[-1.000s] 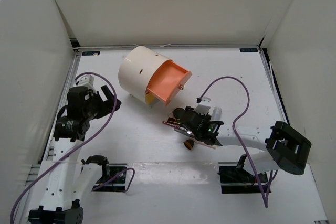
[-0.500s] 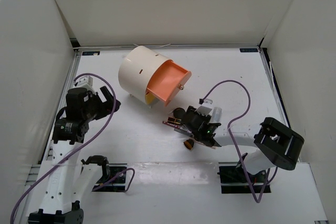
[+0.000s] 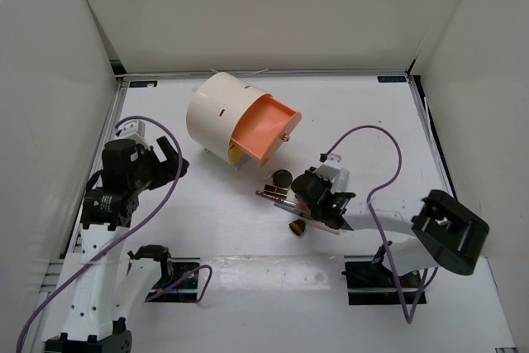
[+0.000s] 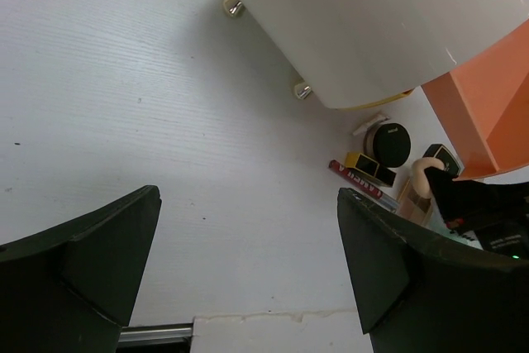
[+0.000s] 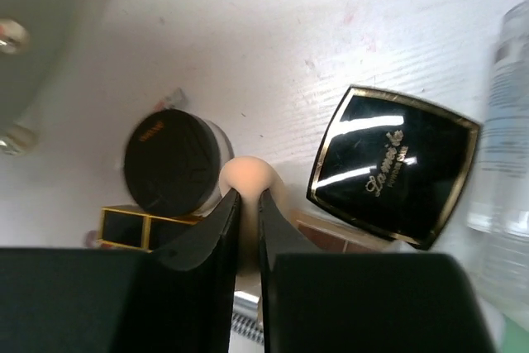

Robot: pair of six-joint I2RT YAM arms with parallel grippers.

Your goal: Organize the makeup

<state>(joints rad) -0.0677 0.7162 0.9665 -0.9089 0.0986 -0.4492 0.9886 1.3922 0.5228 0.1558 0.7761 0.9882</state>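
"Looking down from above, where's the makeup (image 3: 289, 200)?"

"Bunched together on the bench (image 3: 372, 121), just in front of the orange drawer (image 3: 264, 128) of the cream cylinder (image 3: 213, 109). The black round compact (image 3: 283, 178) sits at the far edge of the bunch. The right hand (image 3: 297, 194) is down on the pile. The left hand (image 3: 173, 159) hangs well apart, over on the left."

"And the left wrist view?"

"The left hand (image 4: 248, 279) has its 2 fingers (image 4: 83, 254) spread wide, with nothing between them. The cream cylinder (image 4: 372, 22) fills the top. The black round compact (image 4: 392, 143) and a peach sponge (image 4: 423, 175) lie beyond, to the right."

"The right wrist view?"

"The right hand (image 5: 248, 197) is all but closed, its fingers (image 5: 198, 245) pinching the peach sponge (image 5: 248, 173), whose rounded end pokes out past the tips. The black round compact (image 5: 172, 163) is just beside it on the left. A square compact (image 5: 393, 167) with a gold rim lies to the right."
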